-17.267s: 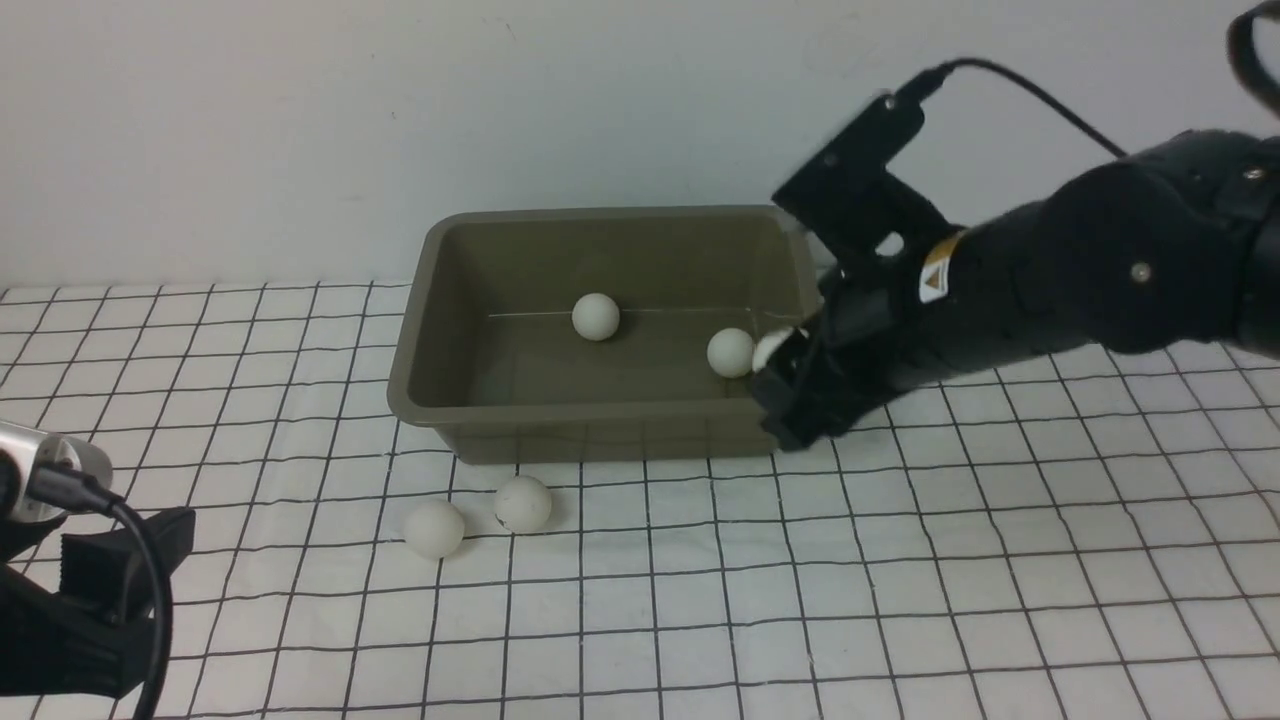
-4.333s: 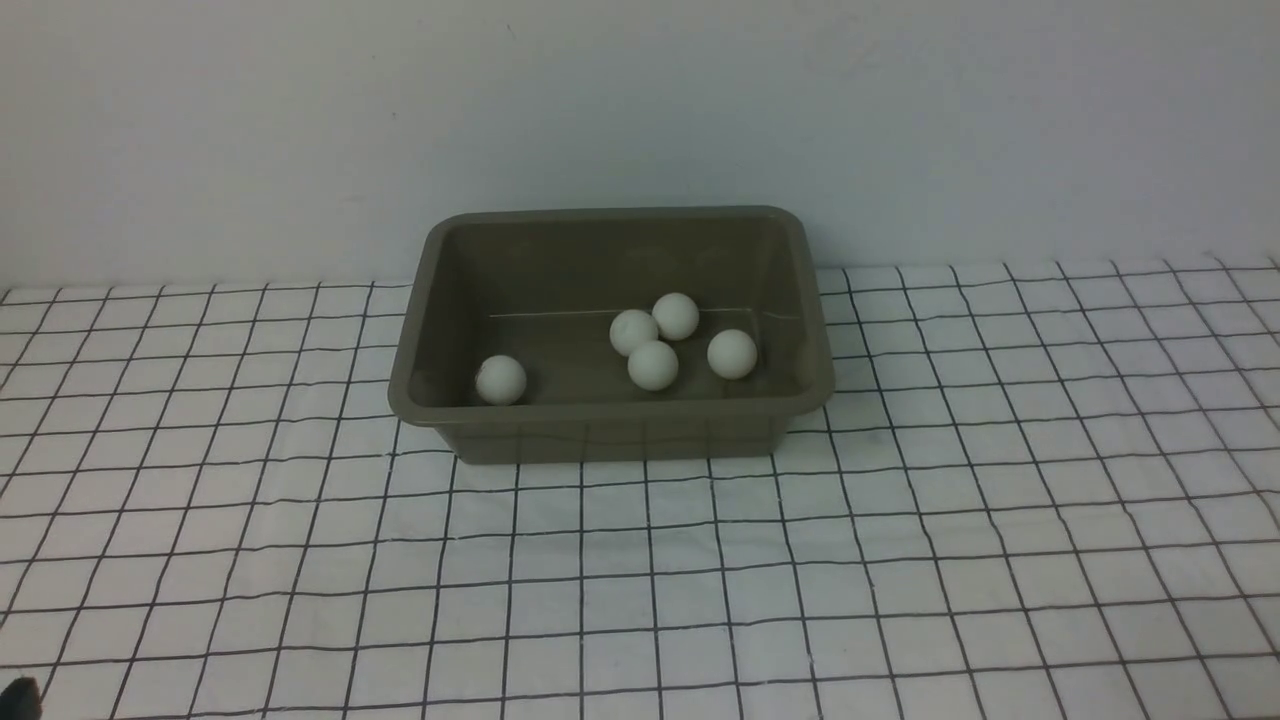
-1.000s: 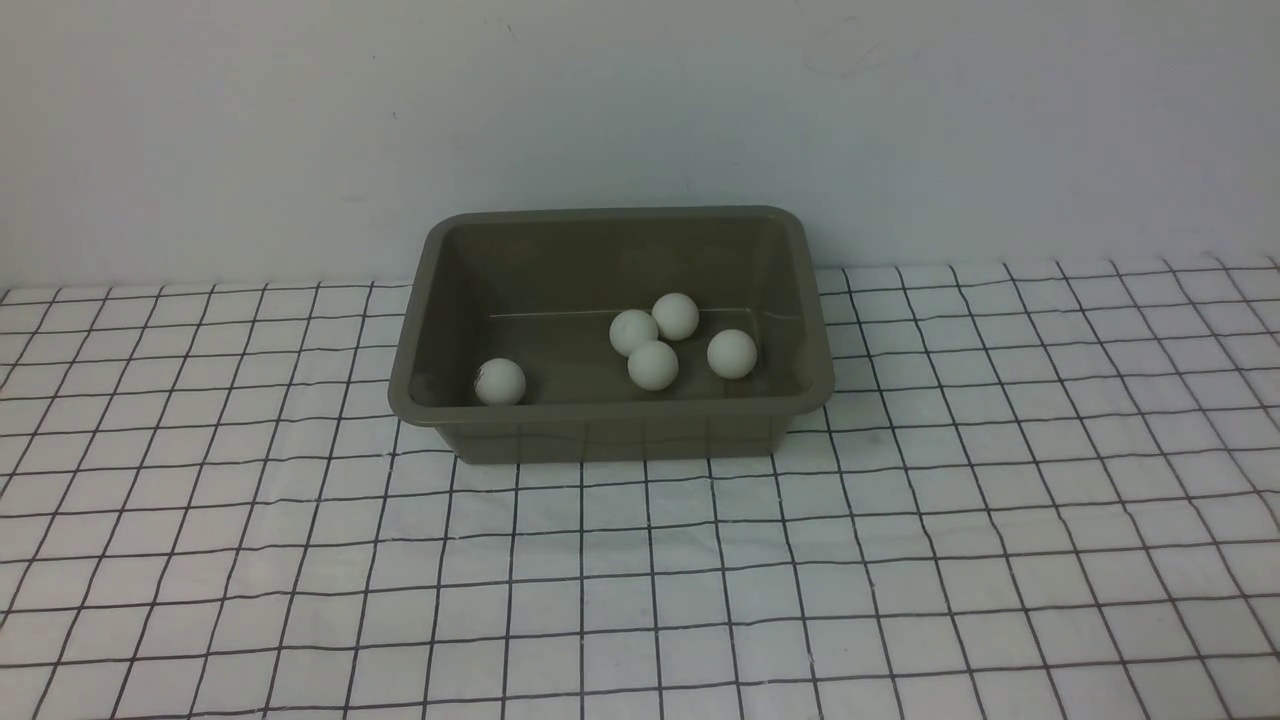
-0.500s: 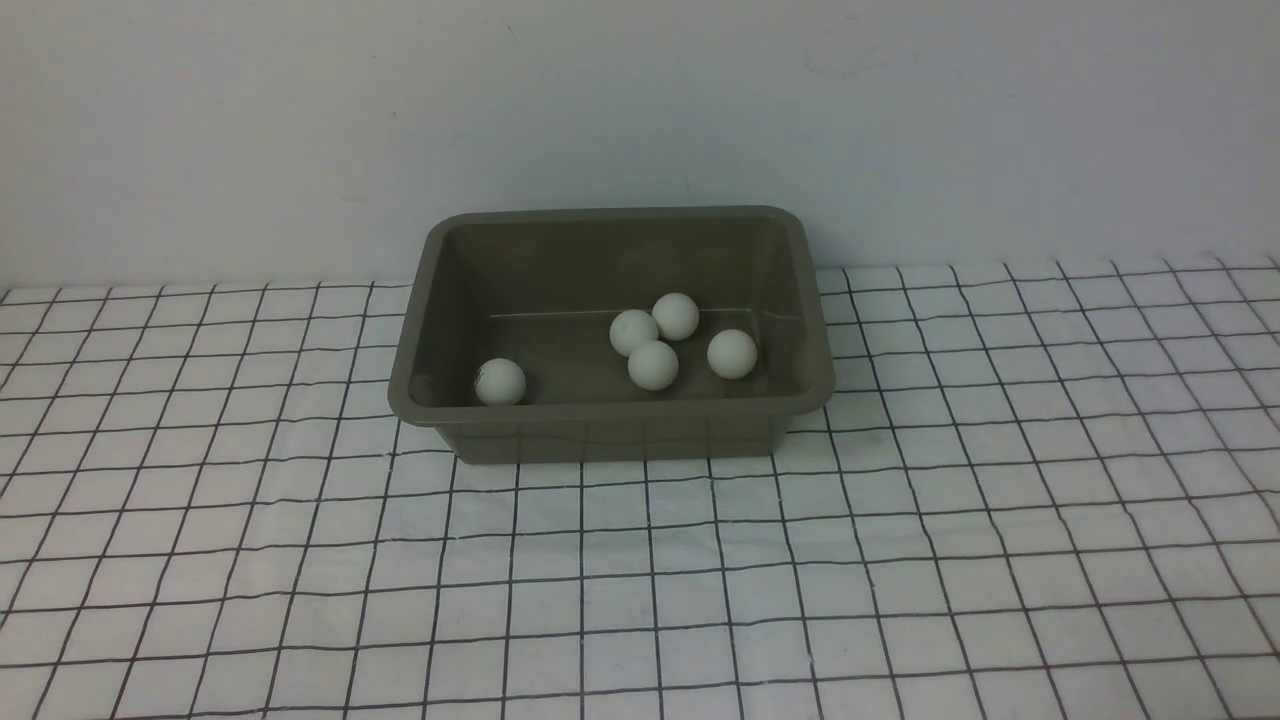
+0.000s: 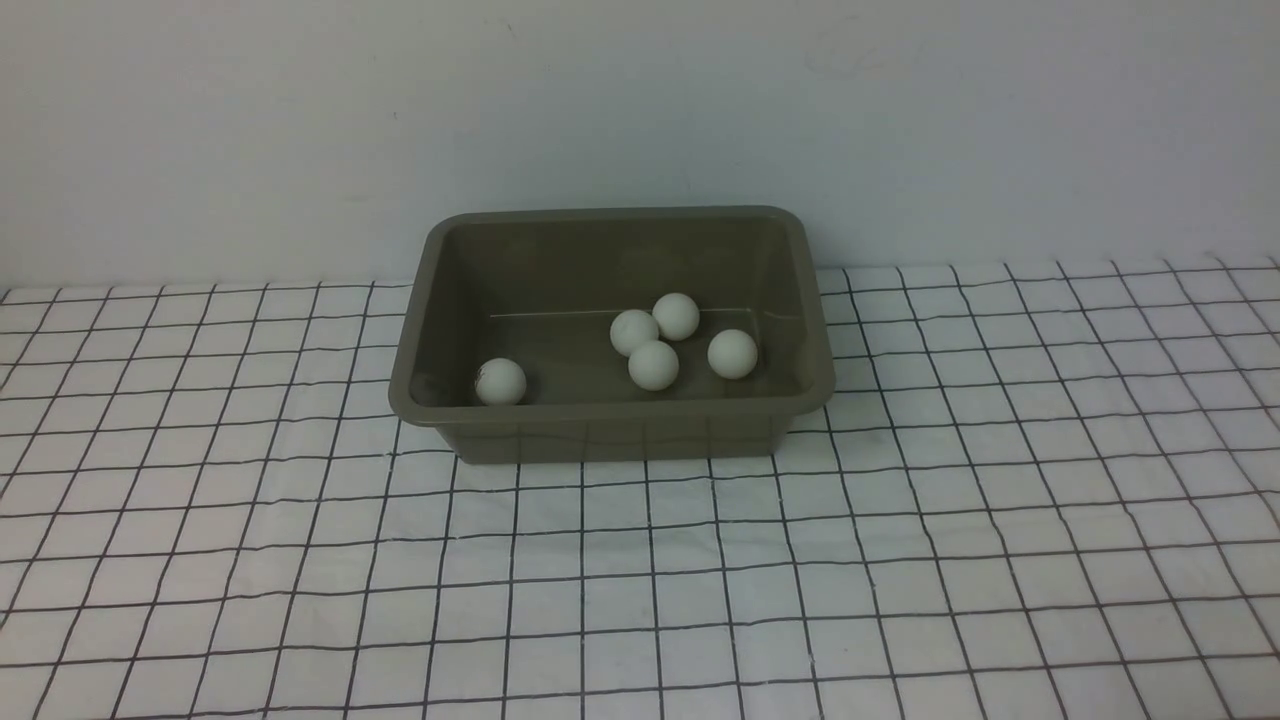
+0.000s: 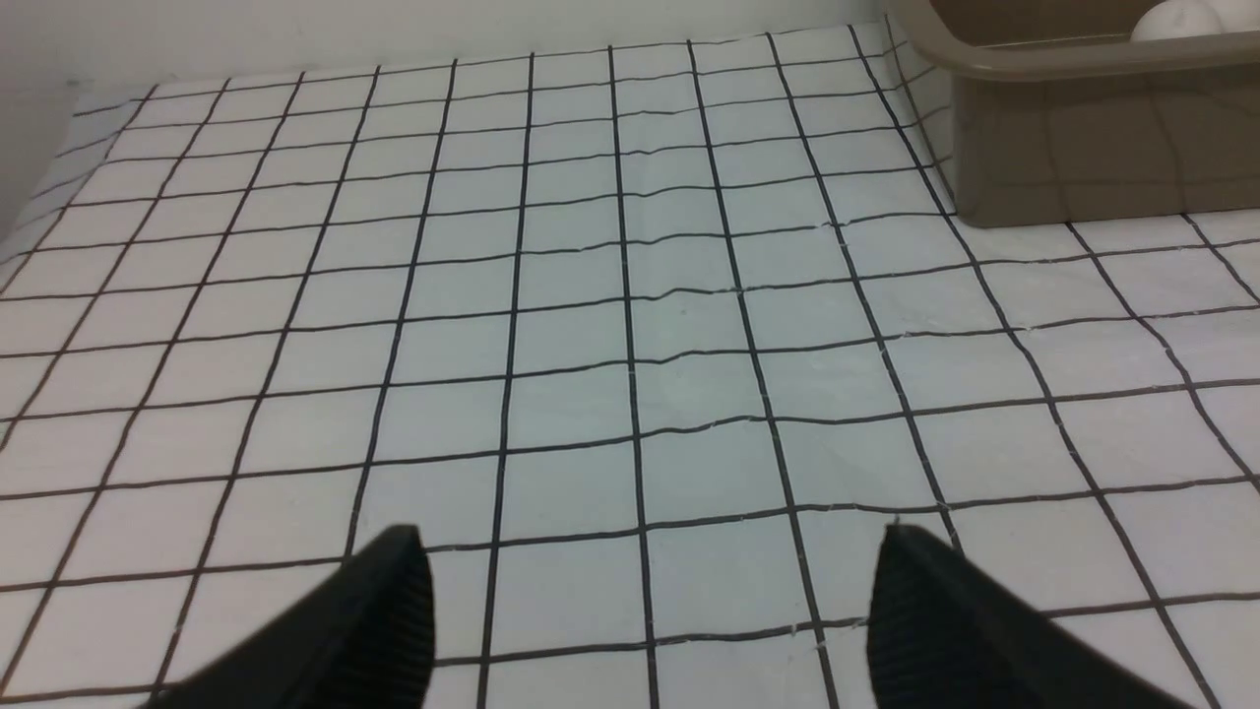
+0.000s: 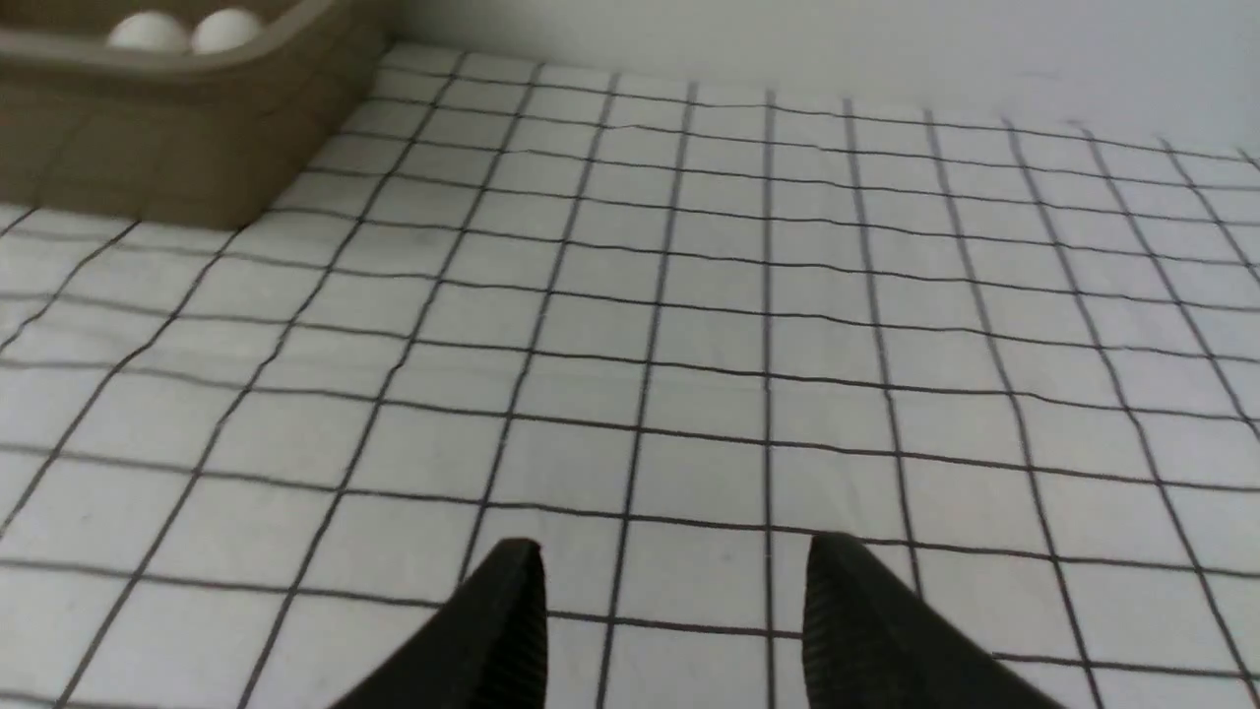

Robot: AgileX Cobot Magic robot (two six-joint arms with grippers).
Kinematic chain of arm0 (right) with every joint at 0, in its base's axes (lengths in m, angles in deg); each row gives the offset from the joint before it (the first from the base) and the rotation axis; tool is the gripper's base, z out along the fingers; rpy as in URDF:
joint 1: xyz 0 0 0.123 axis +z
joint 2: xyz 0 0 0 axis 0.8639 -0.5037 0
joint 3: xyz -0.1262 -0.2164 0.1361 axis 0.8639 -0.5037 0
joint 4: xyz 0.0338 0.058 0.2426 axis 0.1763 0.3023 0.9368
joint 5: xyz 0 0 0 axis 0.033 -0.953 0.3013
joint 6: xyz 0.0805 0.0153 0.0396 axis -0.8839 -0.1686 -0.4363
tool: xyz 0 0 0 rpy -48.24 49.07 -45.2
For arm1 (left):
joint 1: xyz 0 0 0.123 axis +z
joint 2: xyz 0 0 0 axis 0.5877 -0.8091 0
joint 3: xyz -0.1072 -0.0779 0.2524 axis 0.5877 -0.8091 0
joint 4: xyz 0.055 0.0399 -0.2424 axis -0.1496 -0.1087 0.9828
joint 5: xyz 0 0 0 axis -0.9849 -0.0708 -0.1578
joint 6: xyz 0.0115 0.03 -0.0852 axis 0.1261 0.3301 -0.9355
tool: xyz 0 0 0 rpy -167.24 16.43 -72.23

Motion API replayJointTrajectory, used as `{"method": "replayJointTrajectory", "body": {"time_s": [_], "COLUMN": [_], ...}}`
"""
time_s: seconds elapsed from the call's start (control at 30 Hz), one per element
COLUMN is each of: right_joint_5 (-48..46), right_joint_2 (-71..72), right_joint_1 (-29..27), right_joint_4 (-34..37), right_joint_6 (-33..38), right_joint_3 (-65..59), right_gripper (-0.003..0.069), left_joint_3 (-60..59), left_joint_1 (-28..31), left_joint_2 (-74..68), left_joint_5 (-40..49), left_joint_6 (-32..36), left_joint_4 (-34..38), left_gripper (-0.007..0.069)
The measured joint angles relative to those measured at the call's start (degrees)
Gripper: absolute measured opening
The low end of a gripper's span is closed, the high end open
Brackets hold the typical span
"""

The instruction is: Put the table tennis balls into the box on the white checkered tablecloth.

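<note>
Nearest, the left pincer [image 6: 645, 611] stands wide open and empty over bare white checkered tablecloth [image 5: 640, 580]; the right pincer [image 7: 674, 615] shows a narrower gap, also holding nothing. No balls remain on the cloth. Farther back, the box [image 5: 610, 432] holds all five table tennis balls [image 5: 654, 364], four clustered, one apart near its left wall. Task appears complete; nothing left to place.
</note>
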Motion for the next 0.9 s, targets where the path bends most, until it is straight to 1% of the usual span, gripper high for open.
{"method": "replayJointTrajectory", "body": {"time_s": [0.2,0.9], "right_joint_5": [-1.3,1.5], "right_joint_2": [2.6,2.7], "right_joint_1": [-0.8,-0.8], "right_joint_4": [0.0,0.6], "right_joint_6": [0.4,0.9], "right_joint_3": [-0.1,-1.2], "right_gripper": [0.0336,0.0336], "left_joint_3": [0.0,0.0], "left_joint_1": [0.0,0.0], "left_joint_2": [0.0,0.0], "left_joint_5": [0.0,0.0], "left_joint_6": [0.0,0.0], "left_joint_4": [0.0,-0.2], "left_gripper": [0.0534,0.0534]}}
